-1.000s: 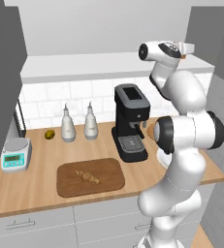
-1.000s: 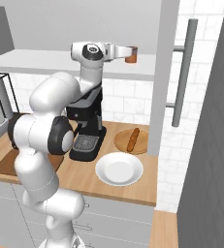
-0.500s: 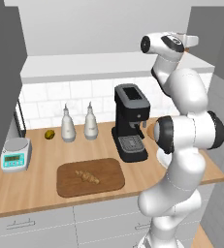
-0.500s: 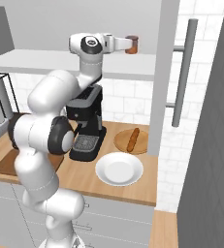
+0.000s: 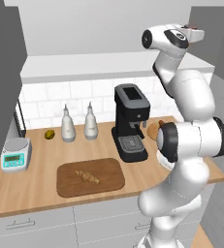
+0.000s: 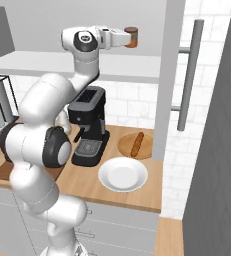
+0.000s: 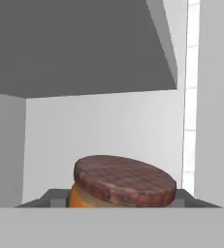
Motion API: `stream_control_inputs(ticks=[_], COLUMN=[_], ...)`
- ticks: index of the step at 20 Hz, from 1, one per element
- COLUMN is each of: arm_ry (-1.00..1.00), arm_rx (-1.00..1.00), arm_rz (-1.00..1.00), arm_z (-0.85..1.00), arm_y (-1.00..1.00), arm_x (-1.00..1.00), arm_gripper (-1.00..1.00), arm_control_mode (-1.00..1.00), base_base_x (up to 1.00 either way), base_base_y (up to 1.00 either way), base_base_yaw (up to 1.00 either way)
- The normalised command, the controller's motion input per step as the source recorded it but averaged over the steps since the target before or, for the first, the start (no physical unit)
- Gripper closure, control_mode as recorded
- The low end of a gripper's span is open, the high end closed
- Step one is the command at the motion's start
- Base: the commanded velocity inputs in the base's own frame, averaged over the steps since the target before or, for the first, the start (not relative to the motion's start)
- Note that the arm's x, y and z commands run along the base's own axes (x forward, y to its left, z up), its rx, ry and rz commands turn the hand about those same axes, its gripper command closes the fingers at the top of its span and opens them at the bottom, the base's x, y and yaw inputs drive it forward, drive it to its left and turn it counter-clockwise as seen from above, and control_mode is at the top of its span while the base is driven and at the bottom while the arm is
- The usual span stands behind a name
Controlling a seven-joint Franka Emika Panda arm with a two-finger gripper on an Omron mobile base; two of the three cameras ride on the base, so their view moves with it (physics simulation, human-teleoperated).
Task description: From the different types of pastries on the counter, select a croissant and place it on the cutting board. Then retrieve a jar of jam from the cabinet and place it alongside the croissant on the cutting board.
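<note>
Jar of jam [image 6: 131, 37] has shifted since a sec ago: in right base view it sat lower and pointed more at the cabinet, now it's carried higher, arm swung w/ the hand level, jar at the far end of the outstretched hand near the cabinet's edge. Base hasn't moved, scene otherwise same.

End effector [image 6: 128, 39] is clamped on the jar; hand view has the brown lid and orange contents of the jar [image 7: 123, 184] sitting right up against the camera between the fingers, grey cabinet walls beyond. So jar looks out of the cabinet, or nearly, and in transit; judged: retrieval part about done, carry + set-down left.

Croissant [image 5: 87, 177] already lies on the cutting board [image 5: 67, 183], roughly mid-board, so 1st half done. Board is on the worktop [image 5: 26, 189] near edge, left of the coffee machine [image 5: 130, 122].

Next needs a big swing down and left, over the coffee machine, to bare board beside the croissant. Risk: clipping machine or the two white bottles [image 5: 78, 123].

Stick pastry [image 6: 136, 144] on the round wooden plate [image 6: 126, 148], white plate [image 6: 123, 175] nearer.
</note>
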Motion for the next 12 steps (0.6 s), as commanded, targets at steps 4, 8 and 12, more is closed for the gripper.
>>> stream_control_inputs(ticks=[4, 8, 12], arm_ry=[-0.01, 0.00, 0.00], arm_rx=[-0.05, -0.08, -0.06], arm_rz=[0.00, 0.00, 0.00], arm_z=[0.00, 0.00, 0.00], arm_y=[0.42, 0.58, 0.49], arm_x=[-0.26, -0.24, -0.30], arm_gripper=[1.00, 1.00, 1.00], arm_control_mode=[-1.00, -1.00, -1.00], base_base_x=[0.00, 0.00, 0.00], base_base_y=[0.00, 0.00, 0.00], base_base_yaw=[0.00, 0.00, 0.00])
